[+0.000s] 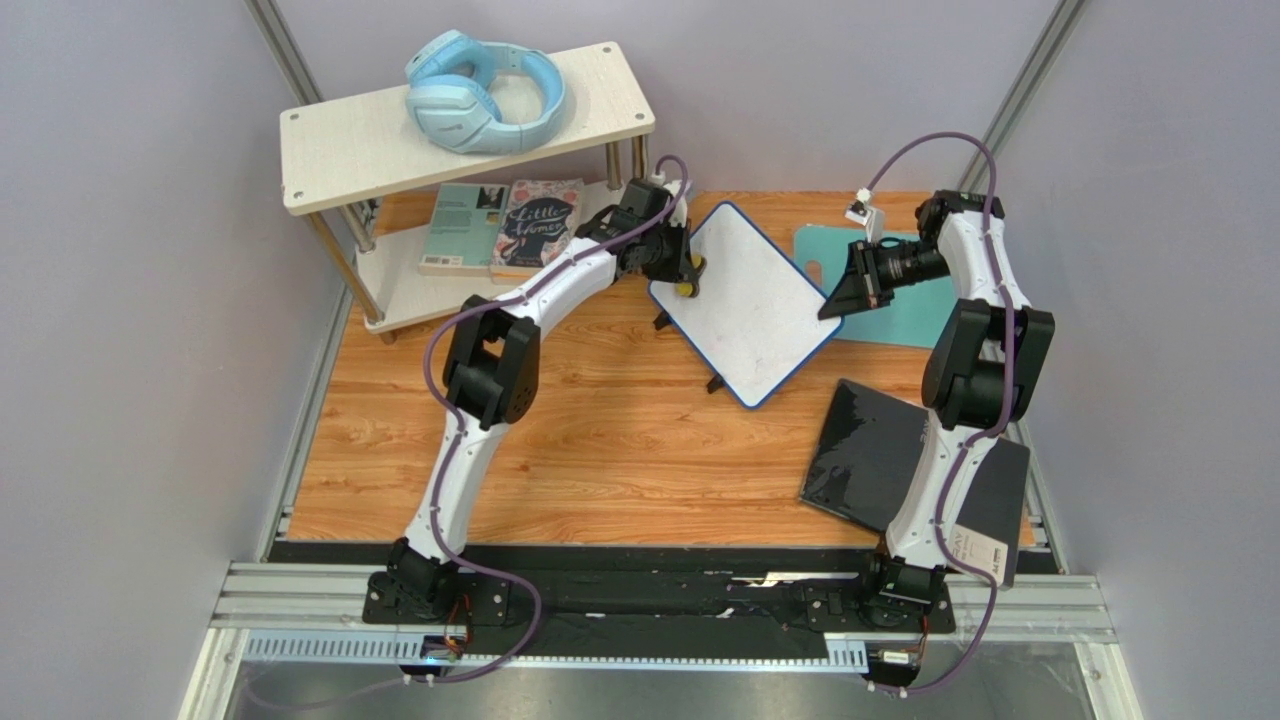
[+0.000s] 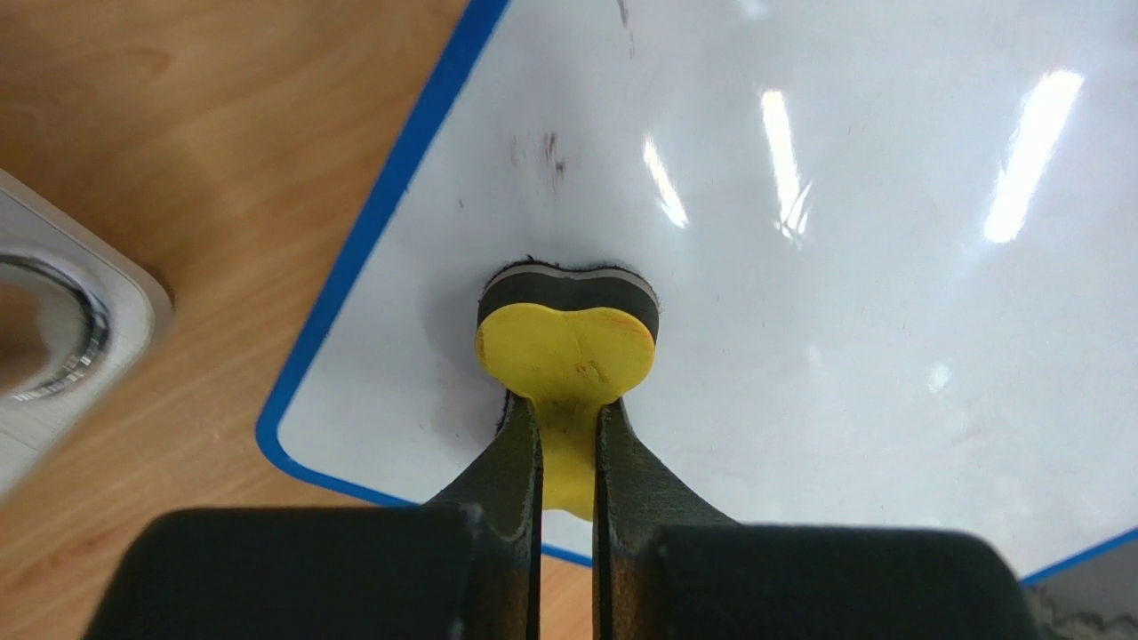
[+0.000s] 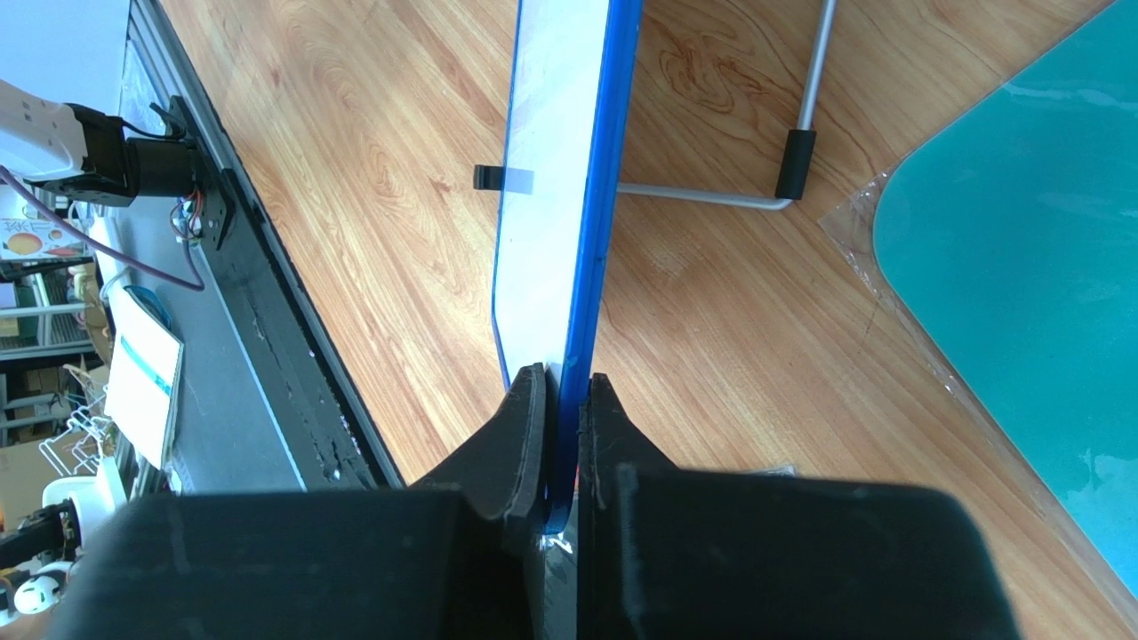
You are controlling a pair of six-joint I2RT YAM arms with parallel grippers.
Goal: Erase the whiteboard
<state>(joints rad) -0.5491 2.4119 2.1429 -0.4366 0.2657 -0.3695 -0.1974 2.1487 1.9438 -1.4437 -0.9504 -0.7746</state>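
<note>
- Whiteboard (image 1: 759, 308) stands mid-table; we see faint smudges (left side).
- Left gripper (image 2: 568, 416) pinches yellow eraser (image 2: 568, 350) against it.
- Right gripper (image 3: 562, 390) clamps its right edge.

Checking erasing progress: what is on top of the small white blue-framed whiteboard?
A yellow heart-shaped eraser with dark felt, pinched by the left gripper, rests on the whiteboard. Faint dark smudges lie nearby. Any ink beneath the eraser is hidden.
</note>
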